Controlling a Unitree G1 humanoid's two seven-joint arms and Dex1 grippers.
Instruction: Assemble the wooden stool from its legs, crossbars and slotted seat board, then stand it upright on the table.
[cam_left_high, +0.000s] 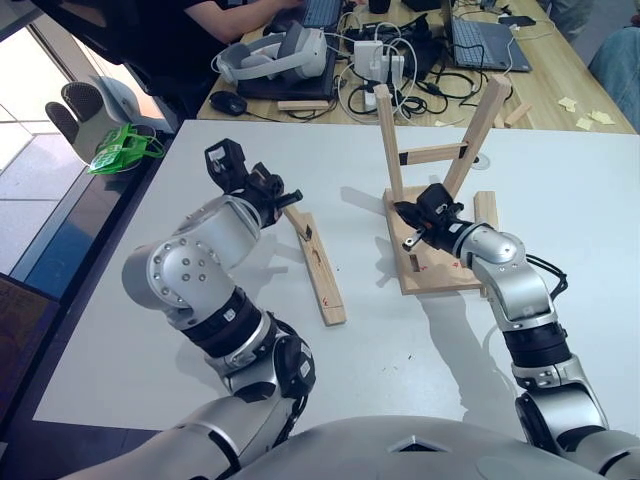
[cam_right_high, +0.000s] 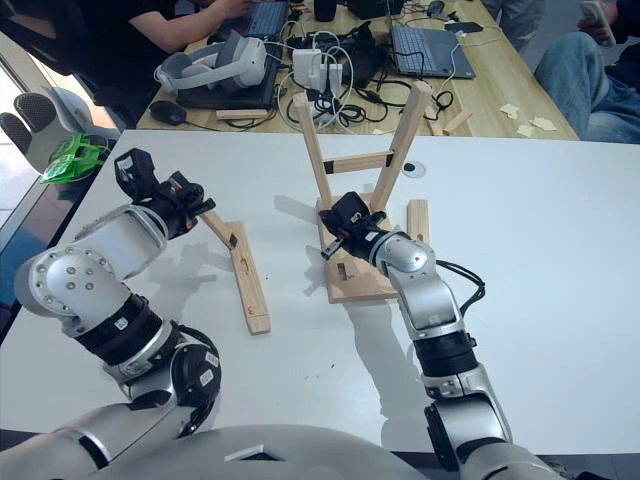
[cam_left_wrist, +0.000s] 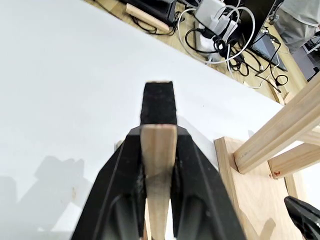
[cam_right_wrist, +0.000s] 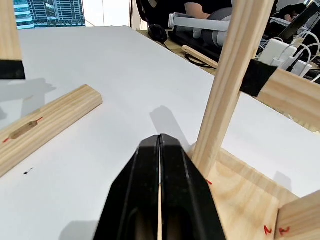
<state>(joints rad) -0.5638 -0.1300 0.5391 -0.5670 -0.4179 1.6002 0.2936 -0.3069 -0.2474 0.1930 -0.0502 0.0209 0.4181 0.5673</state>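
The left pincer (cam_left_high: 283, 196) was clamped on one end of a loose crossbar. The crossbar's long axis ran from the fingers toward the robot and slightly rightward, with its far end in the air above the table (cam_left_high: 560, 200). The right pincer (cam_left_high: 412, 238) was pressed fully together and held nothing. Its tips were just beside the foot of one of two upright legs (cam_left_high: 388, 140) that rose from the flat seat board (cam_left_high: 445, 275) beneath it. A crossbar (cam_left_high: 435, 154) joined the two legs above.

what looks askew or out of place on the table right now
The two legs standing in the seat board splay apart in a V, joined by one crossbar. A third leg lies flat on the table, and the left gripper holds a crossbar above it.
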